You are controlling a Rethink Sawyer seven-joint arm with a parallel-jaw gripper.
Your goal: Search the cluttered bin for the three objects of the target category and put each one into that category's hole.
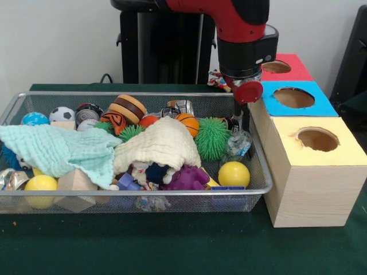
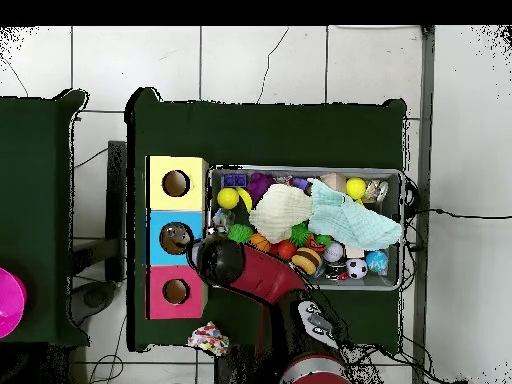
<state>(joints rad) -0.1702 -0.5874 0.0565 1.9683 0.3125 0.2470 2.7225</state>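
A wire mesh bin (image 1: 143, 192) holds a heap of toys. A cream cloth (image 1: 163, 146) and a mint cloth (image 1: 57, 150) cover much of it. Around them lie a yellow ball (image 1: 234, 173), a green spiky ball (image 1: 212, 137), a small basketball (image 1: 187, 123), a soccer ball (image 1: 61, 114), a toy burger (image 1: 128, 109) and a purple toy (image 1: 186, 179). My gripper (image 1: 243, 129) reaches down into the bin's right end, just above a crinkled clear wrapper (image 1: 238, 144). In the overhead view the arm's wrist (image 2: 222, 262) hides the gripper.
Three boxes with round holes stand beside the bin: yellow (image 1: 318, 140), blue (image 1: 295, 97) and red (image 1: 284, 66); overhead they show as yellow (image 2: 176, 183), blue (image 2: 176, 237), red (image 2: 176, 291). A colourful rope toy (image 1: 217, 79) lies on the green table behind the bin.
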